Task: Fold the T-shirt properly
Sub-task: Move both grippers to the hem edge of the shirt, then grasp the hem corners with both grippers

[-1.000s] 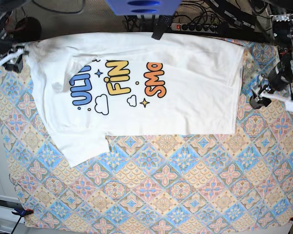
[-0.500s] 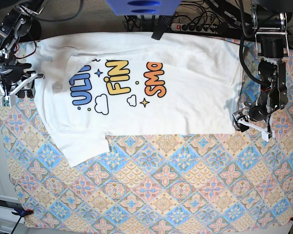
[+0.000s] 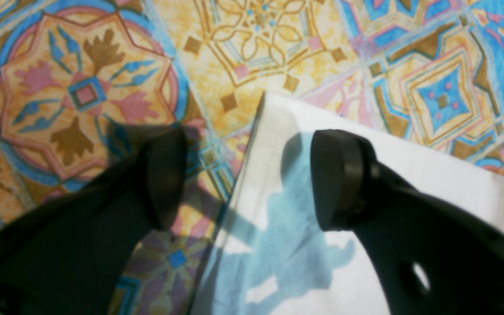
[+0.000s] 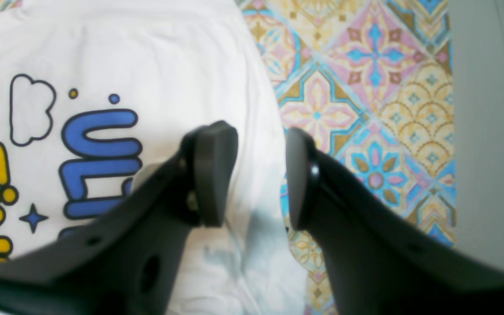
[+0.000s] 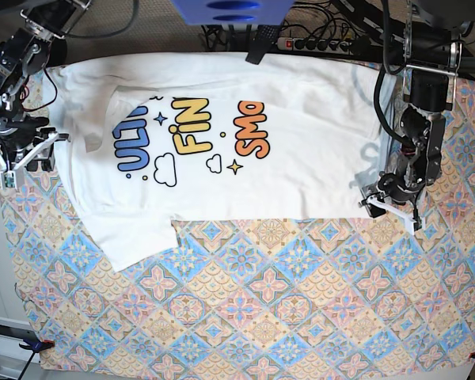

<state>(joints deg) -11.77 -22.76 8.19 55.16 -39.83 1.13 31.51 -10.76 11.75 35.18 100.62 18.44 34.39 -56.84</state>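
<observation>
Honestly, my left tool [image 3: 247, 179] gapes over the T-shirt [image 3: 322, 245] corner — right tool [image 4: 260, 175] half-open — I might pinch only one layer

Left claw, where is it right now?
In the base view the open left claw hovers at the right side, straddling the bottom right corner of the white printed cotton T-shirt over the patterned tablecloth.

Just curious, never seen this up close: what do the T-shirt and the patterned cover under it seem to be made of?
T-shirt: soft matte white knit, probably cotton; it creases and drapes limply. Patterned cover: looks like a printed tablecloth, fabric or vinyl; flat tile motifs, faint wrinkles, too unclear to decide.
</observation>
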